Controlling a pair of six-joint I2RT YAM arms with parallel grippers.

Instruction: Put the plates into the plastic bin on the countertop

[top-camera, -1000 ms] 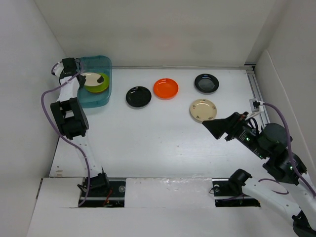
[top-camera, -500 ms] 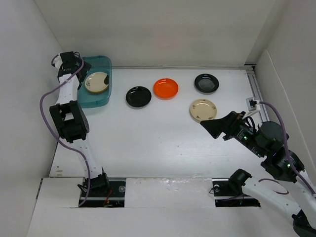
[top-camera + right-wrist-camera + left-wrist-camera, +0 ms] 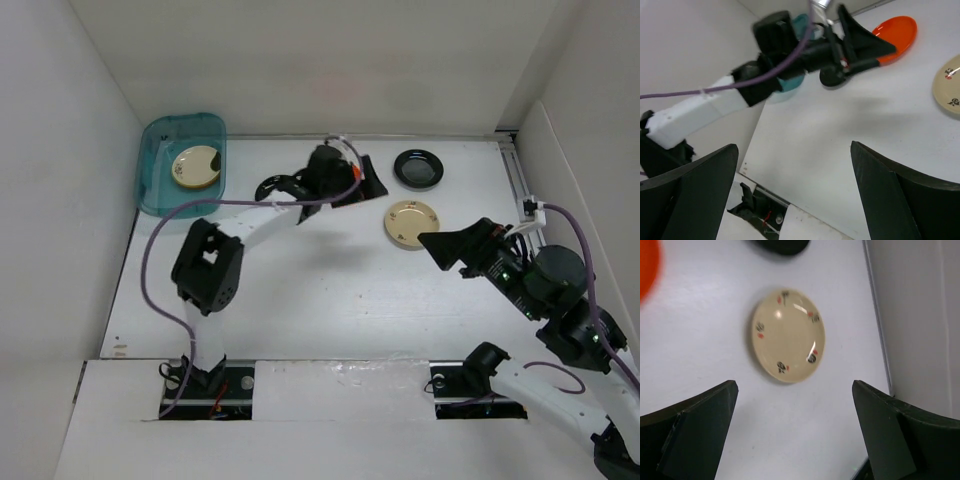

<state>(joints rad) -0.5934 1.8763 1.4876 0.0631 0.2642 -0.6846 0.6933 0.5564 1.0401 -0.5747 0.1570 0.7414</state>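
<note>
At the counter's far-left corner sits the translucent teal-blue rectangular plastic bin (image 3: 150,190). One cream round plate (image 3: 195,167) lies flat inside it, w/ a dark marking on top.

Just right of the bin, by the far edge, a glossy black round plate (image 3: 272,188) rests on the white matte countertop (image 3: 320,290). It is partly hidden by the L arm (image 3: 255,225), which reaches across it.

Next comes the L gripper (image 3: 368,185), hovering over the orange round plate (image 3: 897,30) and hiding most of it in the top view. Its jaws are spread wide w/ nothing btwn them. Its wrist cam looks down past both fingers (image 3: 695,430) at a second cream plate (image 3: 788,335). That plate has small red & black markings and lies flat on the counter, apart from the fingers.

Further right, a second glossy black plate (image 3: 418,168) sits by the far edge, toward the far-right corner. The marked cream plate lies just on its near side, toward the right edge.

The R gripper (image 3: 440,248) hangs near that cream plate, on its near-right side, not touching it. Its jaws gape wide & hold nothing.
</note>
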